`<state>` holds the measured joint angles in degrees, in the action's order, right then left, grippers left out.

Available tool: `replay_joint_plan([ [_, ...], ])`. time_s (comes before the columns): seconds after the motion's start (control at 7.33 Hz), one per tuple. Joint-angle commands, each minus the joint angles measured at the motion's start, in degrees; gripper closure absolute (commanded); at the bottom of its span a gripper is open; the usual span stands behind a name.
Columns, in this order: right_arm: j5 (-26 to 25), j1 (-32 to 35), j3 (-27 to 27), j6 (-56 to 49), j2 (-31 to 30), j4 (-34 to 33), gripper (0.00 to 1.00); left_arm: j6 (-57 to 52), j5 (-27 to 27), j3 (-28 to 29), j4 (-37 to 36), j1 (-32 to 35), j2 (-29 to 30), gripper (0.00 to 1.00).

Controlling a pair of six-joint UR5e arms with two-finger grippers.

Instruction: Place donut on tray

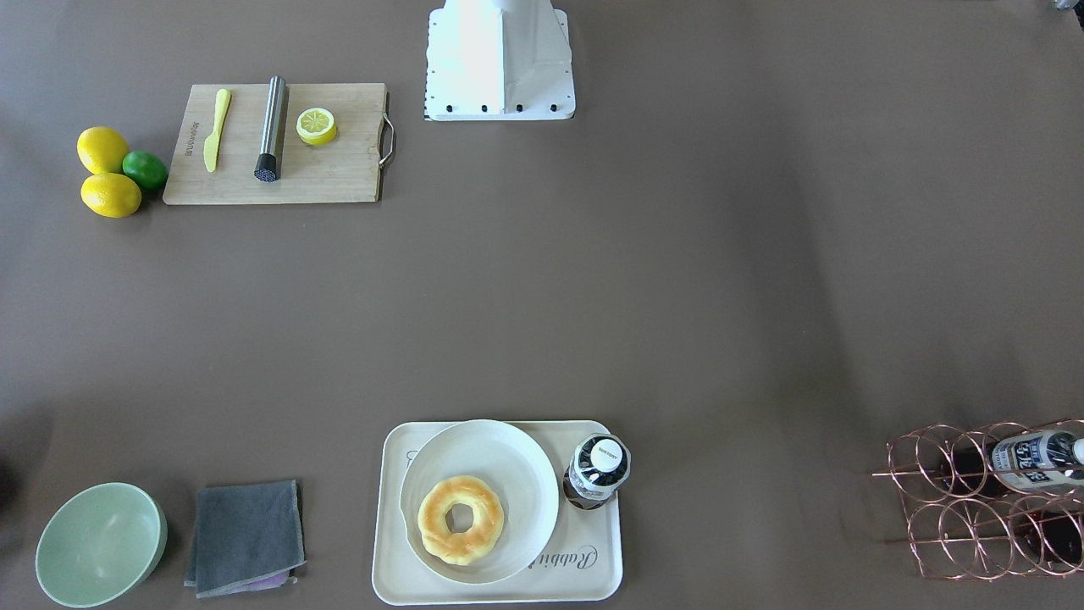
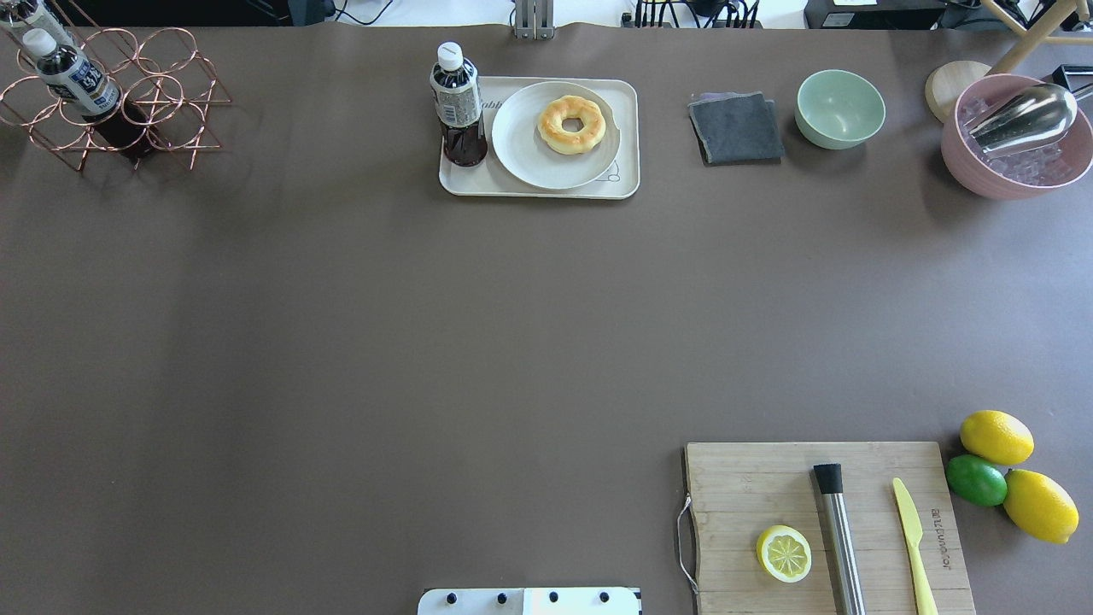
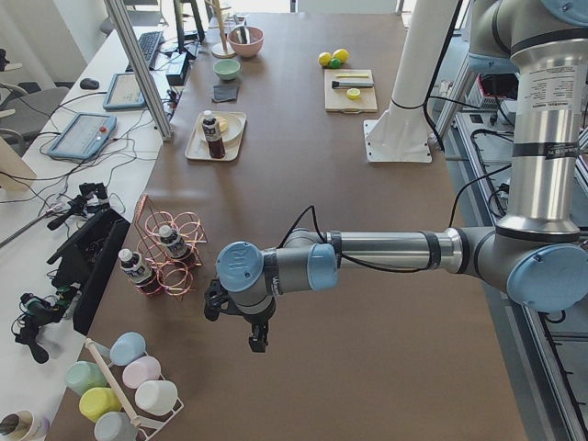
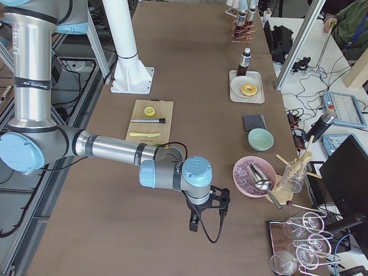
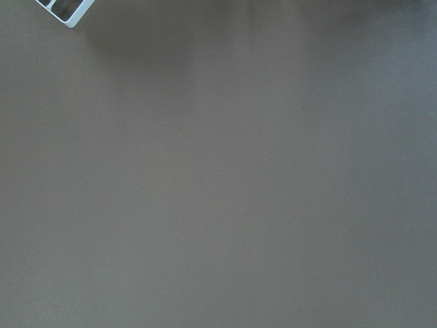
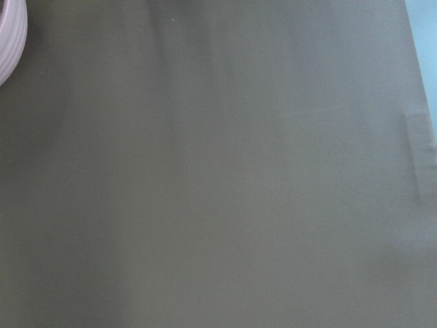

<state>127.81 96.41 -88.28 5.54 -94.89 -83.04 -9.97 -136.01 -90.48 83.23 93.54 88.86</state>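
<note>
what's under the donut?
A round white plate, which itself sits on the tray beside a bottle. The donut touches only the plate. The tray surface under the plate is hidden.

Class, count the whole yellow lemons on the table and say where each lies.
2. Both sit beside the cutting board, flanking the lime: in the overhead view, the upper lemon above it, the lower lemon to its right. None seems hidden.
</note>
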Motion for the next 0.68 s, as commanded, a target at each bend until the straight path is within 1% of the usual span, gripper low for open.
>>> replay_joint_plan([
  [0.0,-0.46,0.00,-0.23,0.00,-0.56,-0.01,0.00,0.04,-0.04,0.04,-0.08,0.07,-0.09,0.02],
  [0.55,-0.81,0.00,-0.31,-0.09,-1.44,0.08,0.00,0.04,-0.13,0.04,-0.08,0.06,-0.44,0.02],
])
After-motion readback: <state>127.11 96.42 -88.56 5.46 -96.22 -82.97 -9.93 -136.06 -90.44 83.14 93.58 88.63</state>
